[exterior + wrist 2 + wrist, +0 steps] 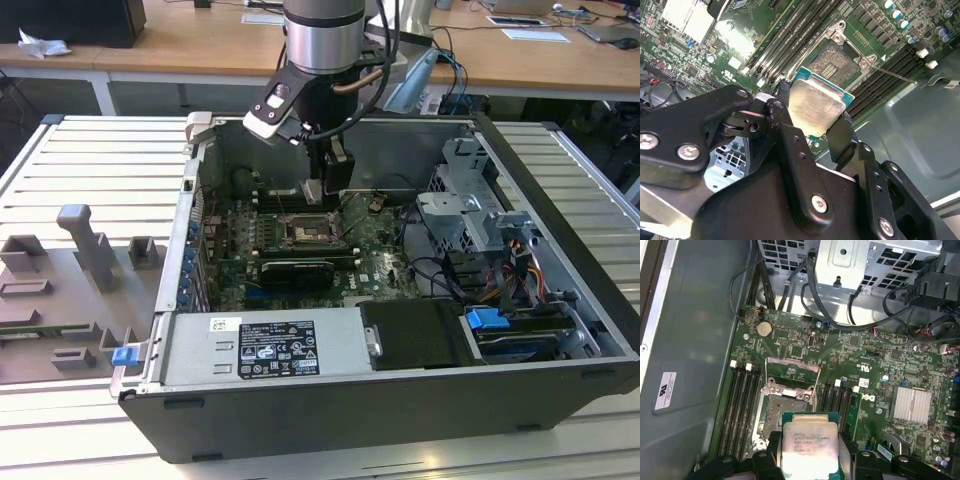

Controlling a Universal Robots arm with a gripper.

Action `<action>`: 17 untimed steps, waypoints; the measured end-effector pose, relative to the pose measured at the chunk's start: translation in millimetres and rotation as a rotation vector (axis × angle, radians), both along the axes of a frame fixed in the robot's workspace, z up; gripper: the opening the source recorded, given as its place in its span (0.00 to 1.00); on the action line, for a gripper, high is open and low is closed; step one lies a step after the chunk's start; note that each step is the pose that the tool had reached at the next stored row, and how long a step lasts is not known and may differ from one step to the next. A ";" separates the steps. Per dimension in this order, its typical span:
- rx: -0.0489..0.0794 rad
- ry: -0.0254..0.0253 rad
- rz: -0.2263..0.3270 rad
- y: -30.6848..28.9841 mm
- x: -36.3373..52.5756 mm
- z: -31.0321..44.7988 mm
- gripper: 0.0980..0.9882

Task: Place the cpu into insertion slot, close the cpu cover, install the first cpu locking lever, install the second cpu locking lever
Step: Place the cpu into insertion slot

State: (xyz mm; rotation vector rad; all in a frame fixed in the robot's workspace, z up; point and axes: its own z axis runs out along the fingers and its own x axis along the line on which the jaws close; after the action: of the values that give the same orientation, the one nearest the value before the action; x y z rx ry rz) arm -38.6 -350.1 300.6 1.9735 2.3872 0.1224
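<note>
The cpu [819, 106] is gripped by its two opposite edges in the pincer [812, 119]. The black fingers [786, 116] are closed in only as far as the chip's width, with the silver face left showing between them. The same grip can be seen in the first wrist view, where the cpu [809, 445] sits in the pincer [810, 456], green edge and all.

The chip is held above the board, just beside the slot [836, 59], and it hasn't been seated. In the first wrist view the slot [774, 412] is seen bare, with the chip overlapping its near edge. The cover [792, 373] is flipped up and stands open at the slot's far side. A thin lever [892, 75] is seen sticking out past one corner of the slot, lying across the memory slots [875, 80], so nothing is latched yet.

In the exterior view the arm is lowered into the open PC case [330, 440], which is laid on its side on the slatted desk [90, 160]. The pincer [322, 188] is hung just above the slot [303, 232]. A grey fixture [90, 255] is parked on the desk at the exterior view's left, right beside the case.
</note>
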 end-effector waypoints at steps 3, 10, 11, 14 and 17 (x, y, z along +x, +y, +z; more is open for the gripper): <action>0.000 -0.0001 0.000 0.0 0.0 -2.9 0.50; 0.000 0.0011 -0.147 0.7 -0.1 -14.4 0.50; 0.000 0.0011 -0.166 0.7 -0.1 -15.3 0.50; 0.000 0.0011 -0.231 0.8 -0.1 -17.6 0.50; 0.000 0.0011 -0.237 0.7 -0.9 -18.2 0.50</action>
State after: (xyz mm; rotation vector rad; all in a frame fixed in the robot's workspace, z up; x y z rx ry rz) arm -39.5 -349.4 282.5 2.2361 2.1318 0.1125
